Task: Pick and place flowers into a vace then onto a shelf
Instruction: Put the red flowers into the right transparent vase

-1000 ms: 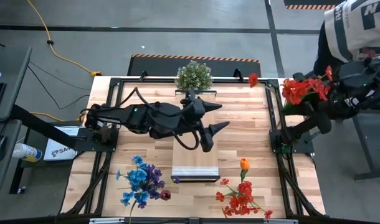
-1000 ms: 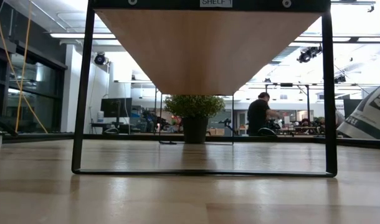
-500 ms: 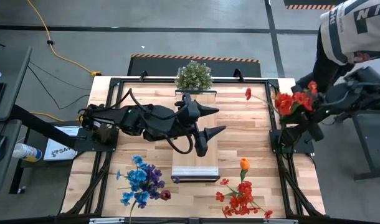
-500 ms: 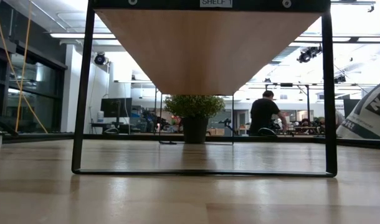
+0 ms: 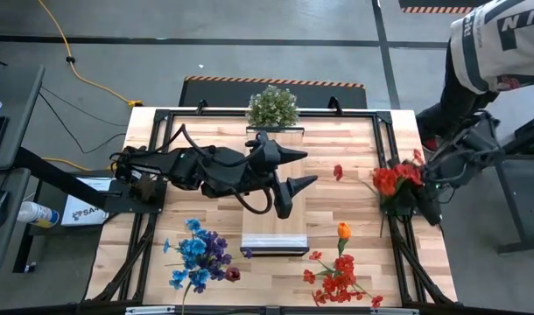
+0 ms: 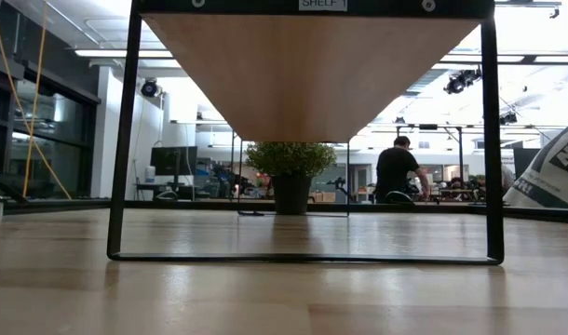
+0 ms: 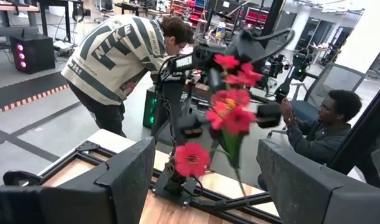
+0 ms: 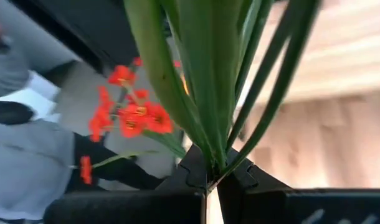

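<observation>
Two arms are showing in the overhead frame. The right gripper, at the right edge of the table, is clamping its fingers on the green stems of a bright red flower bunch; the right wrist view is showing those stems pinched between the fingertips. The blooms are hanging over the table's right frame rail, right of centre in the frame.

The left gripper is hovering over the middle of the shelf, its fingers spread apart and holding nothing.

A blue and purple bunch is lying on the table at lower left of the frame. A red bunch with an orange bloom is lying at lower right. The bushy potted plant is standing at the shelf's far end, top centre. A person in a striped top is bending at upper right.
</observation>
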